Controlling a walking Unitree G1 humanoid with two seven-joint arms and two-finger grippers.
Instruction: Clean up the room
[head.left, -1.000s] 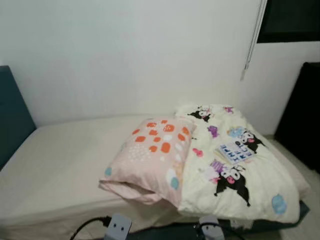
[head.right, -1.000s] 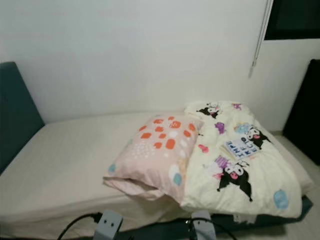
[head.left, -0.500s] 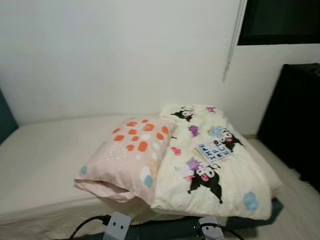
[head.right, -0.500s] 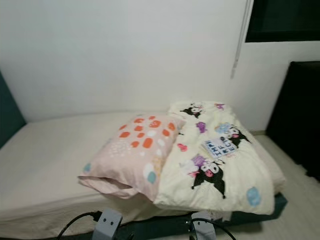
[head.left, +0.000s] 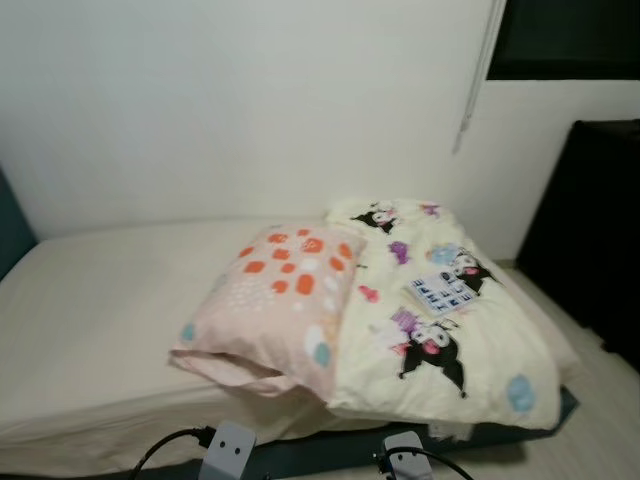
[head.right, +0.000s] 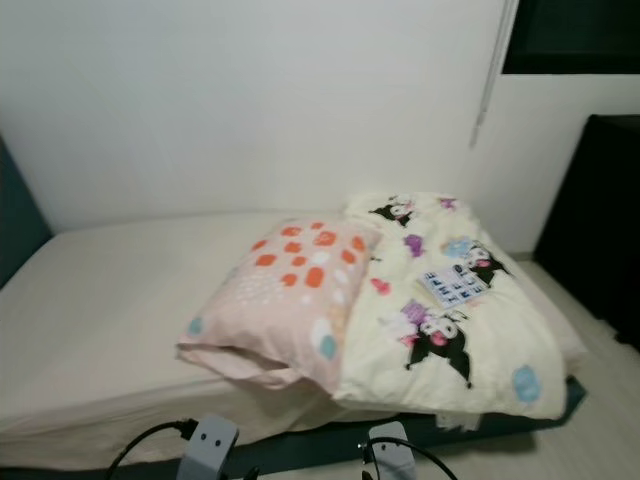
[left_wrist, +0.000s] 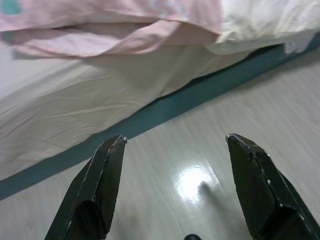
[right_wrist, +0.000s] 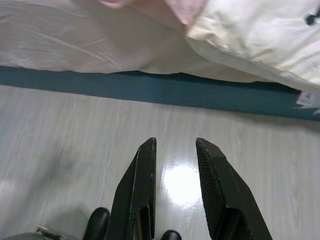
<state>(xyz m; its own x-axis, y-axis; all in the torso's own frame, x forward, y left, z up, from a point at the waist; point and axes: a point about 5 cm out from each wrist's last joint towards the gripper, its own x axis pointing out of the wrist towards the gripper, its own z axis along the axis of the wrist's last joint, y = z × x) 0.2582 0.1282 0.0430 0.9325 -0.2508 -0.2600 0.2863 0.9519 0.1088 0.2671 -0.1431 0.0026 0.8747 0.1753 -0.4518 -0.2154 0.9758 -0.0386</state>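
Left pincer (left_wrist: 175, 145) wide open, empty, right pincer (right_wrist: 175, 150) narrowly parted, bed (head.left: 90, 300) cropped

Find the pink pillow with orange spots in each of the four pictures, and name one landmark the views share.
Left eye view: pink pillow, centre, against the quilt.
Right eye view: centre.
Left wrist view: its lower edge along the top.
Right wrist view: a corner at the top.
Shared landmark: teal bed base.

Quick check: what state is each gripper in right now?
Left gripper: open, holding nothing, above the floor by the bed.
Right gripper: open with a narrow gap, holding nothing.
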